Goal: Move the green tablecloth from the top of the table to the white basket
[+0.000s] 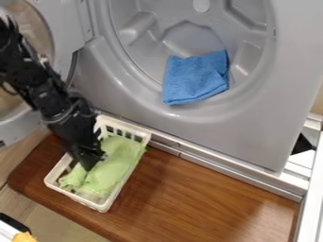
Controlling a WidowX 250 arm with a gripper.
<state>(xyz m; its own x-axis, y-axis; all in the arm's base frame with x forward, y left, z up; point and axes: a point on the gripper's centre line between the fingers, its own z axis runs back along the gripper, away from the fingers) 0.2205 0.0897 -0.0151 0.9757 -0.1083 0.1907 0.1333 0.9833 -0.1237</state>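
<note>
Camera view: the gripper [92, 162] is at the green tablecloth [118, 163] — clenched or released, I cannot tell — and the cloth lies in the white basket [99, 206], mostly toward three o'clock. Best to release fully, then rise slowly, lest fabric snag.
</note>
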